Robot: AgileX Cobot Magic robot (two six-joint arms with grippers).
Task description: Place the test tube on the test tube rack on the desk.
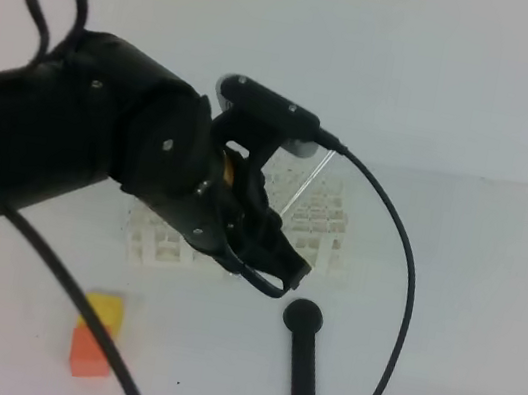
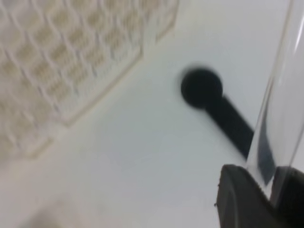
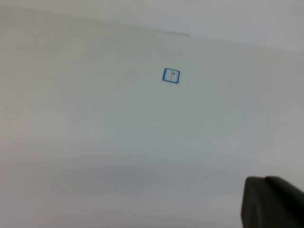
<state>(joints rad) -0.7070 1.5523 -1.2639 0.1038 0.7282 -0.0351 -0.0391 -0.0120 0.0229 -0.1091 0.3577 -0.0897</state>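
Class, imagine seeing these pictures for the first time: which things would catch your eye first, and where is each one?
A big black robot arm fills the left of the overhead view, its left tool shut on a clear test tube above the white test tube rack. Just right of the tool, a black paddle-shaped object lies on the desk. Orange and yellow blocks sit at lower left.

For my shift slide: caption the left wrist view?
Left gripper shut on clear test tube above desk, beside rack.
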